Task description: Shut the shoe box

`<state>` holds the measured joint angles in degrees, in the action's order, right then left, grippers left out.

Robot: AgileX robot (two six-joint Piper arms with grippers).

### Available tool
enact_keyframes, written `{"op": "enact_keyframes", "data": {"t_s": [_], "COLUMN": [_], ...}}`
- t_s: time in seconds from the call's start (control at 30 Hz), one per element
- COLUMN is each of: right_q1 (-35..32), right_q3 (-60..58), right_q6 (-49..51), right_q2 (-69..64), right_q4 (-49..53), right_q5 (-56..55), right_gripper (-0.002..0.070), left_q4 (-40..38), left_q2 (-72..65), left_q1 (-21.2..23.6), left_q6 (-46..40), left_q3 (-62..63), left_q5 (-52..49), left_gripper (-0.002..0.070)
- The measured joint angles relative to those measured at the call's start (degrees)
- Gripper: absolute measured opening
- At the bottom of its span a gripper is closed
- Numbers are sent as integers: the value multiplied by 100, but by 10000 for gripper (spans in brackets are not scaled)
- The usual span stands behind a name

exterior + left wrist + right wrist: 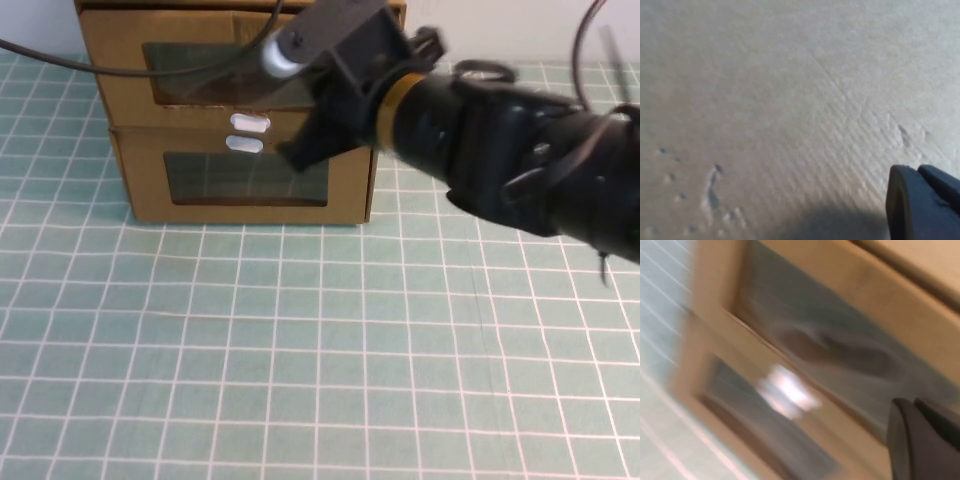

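Reaching from my right, the right pincer [300, 150] sits against the upper shoe box [215, 75] front; its opening I cannot tell. Left pincer [922, 205] apparently faces the box's cardboard up close, state unclear.

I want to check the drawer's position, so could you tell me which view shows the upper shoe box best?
The high view: the shoe box shows its window and bottom tab, partly behind the right gripper. The right wrist view blurs it. The left wrist view shows only the left gripper over a pale surface.
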<state>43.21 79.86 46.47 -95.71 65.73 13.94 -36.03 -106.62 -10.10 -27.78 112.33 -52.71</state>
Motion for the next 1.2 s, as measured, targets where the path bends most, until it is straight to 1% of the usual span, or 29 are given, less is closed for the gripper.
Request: {"op": "enact_keyframes", "data": {"t_s": [0.07,0.17,0.23,0.3,0.37,0.43,0.5,0.6,0.73,0.83,0.9,1.0,1.13,1.2], "right_q1": [39,103,92,20,-94,-231,-313,-317,-317,-317,-317,-317,-317,-326], "right_q3": [-15,19,98,137,137,137,137,137,137,137,137,139,149,108], "right_q6": [-774,-1920,-2656,-3247,-3838,-4448,-4855,-5100,-5083,-4549,-4074,-3156,-1909,-1555], "right_q2": [141,261,274,297,321,344,344,403,734,1136,1457,1901,2444,2732], "right_q4": [-117,-468,-1012,-1732,-2716,-3958,-4957,-5720,-6220,-6195,-5809,-4936,-3550,-3016], "right_q5": [702,2043,2989,3562,3786,3818,3796,3511,2767,2345,2250,2344,2959,3269], "right_gripper": [-14,-14,-14,-14,-14,-14,-14,-14,-14,-14,-14,-14,-14,-14], "left_q4": [166,435,530,568,581,581,614,714,806,804,818,921,1062,1089], "left_q2": [82,253,377,511,697,959,1230,1704,2246,2567,2821,3275,4085,4583], "left_q1": [0,0,0,0,0,0,0,0,0,0,0,0,0,0], "left_q6": [-9,4,35,56,83,139,153,188,257,297,311,411,508,533], "left_q3": [0,0,-8,-8,-8,-8,-8,-8,-8,-23,-126,-505,-1474,-2031], "left_q5": [-13,-21,-44,-81,-156,-283,-444,-747,-1297,-1661,-1781,-1835,-1585,-1317], "left_gripper": [-5,-5,-5,-5,-5,-5,-5,-5,-5,-5,-5,-5,-5,-5]}}
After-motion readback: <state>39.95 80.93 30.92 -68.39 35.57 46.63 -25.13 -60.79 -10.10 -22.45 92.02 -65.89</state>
